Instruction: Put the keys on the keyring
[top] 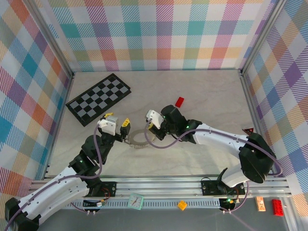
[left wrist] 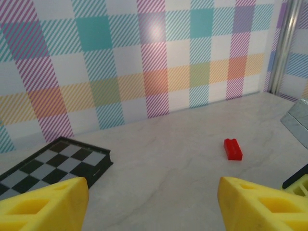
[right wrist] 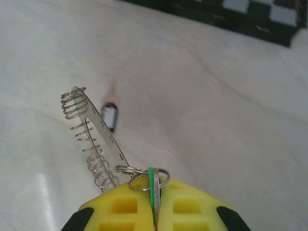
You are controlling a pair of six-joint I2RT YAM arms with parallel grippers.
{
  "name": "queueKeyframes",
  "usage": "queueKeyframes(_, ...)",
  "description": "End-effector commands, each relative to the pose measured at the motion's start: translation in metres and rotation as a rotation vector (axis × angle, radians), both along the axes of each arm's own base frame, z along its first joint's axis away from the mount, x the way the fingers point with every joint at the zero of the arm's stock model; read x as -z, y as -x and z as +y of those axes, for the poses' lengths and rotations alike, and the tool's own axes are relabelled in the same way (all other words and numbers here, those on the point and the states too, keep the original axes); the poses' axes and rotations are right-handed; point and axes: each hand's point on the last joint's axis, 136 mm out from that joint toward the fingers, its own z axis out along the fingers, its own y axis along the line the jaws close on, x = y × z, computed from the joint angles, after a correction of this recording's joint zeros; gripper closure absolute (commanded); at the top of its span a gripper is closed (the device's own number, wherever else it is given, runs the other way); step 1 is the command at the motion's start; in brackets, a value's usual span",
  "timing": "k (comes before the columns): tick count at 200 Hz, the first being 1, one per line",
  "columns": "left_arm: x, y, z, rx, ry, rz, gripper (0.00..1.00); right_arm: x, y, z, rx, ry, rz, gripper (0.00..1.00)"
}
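While left claw (left wrist: 153,195) gapes, right claw (right wrist: 154,199) pinches green key (right wrist: 150,177).

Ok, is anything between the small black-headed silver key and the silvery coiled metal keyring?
Nothing visible: the black-headed key lies on bare table beside the keyring held by the right gripper.

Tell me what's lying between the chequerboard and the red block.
Nothing: the left wrist view shows bare table between the chequerboard and the red block.
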Motion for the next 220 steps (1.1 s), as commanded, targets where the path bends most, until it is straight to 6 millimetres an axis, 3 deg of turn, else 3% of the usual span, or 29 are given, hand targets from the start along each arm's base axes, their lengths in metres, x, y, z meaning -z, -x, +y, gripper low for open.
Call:
queueKeyframes(1,-0.006,-0.006,0.008,-0.057,0.009,0.033,0.26,0.023,-0.019,-0.03,0.106,0.137,-0.01,1.0)
queueKeyframes(39,0.001,-0.015,0.005,-0.062,0.002,0.081,0.19,0.05,-0.031,-0.077,0.121,0.356,-0.085,1.0)
queueKeyframes(81,0.009,-0.023,0.003,-0.065,0.024,0.122,0.16,0.073,-0.036,-0.109,0.096,0.515,-0.117,1.0)
queueKeyframes(191,0.027,-0.033,0.0,-0.07,0.005,0.186,0.16,0.105,-0.047,-0.152,0.131,0.729,-0.082,0.94)
queueKeyframes(220,0.03,-0.037,-0.001,-0.072,-0.006,0.194,0.16,0.112,-0.05,-0.161,0.146,0.768,-0.064,0.84)
